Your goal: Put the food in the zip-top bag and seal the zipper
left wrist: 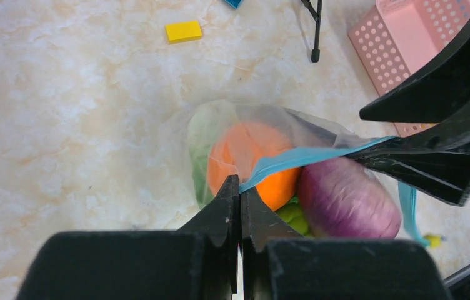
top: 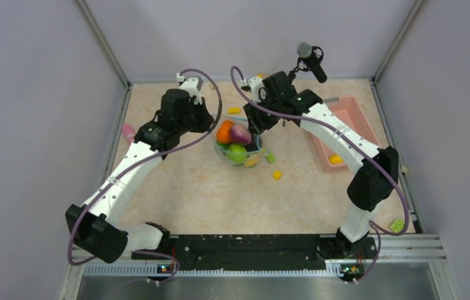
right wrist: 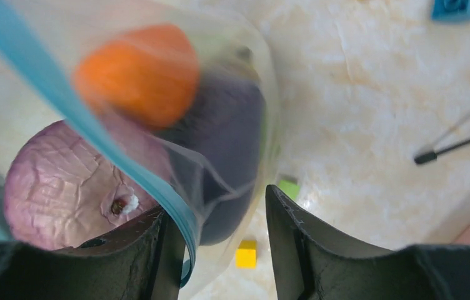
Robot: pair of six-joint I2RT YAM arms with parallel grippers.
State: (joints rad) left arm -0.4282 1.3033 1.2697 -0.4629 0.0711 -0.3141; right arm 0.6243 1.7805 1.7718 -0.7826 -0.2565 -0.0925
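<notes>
Toy produce [left wrist: 345, 197] bagged, we turn to sealing at centre frame: left gripper [left wrist: 240, 187] clenches the clear crinkly bag's [left wrist: 220, 119] thin teal zipper [left wrist: 307, 156]; right gripper [right wrist: 217, 200], jaws parted astride it, must pinch and slide.

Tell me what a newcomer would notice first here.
The clear zip-top bag at mid-table, bulging with an orange, a magenta round piece and a green lime, draws the eye first. Over it, the left tool is pinched shut on the teal zipper, and the right tool stands open around the strip.
</notes>
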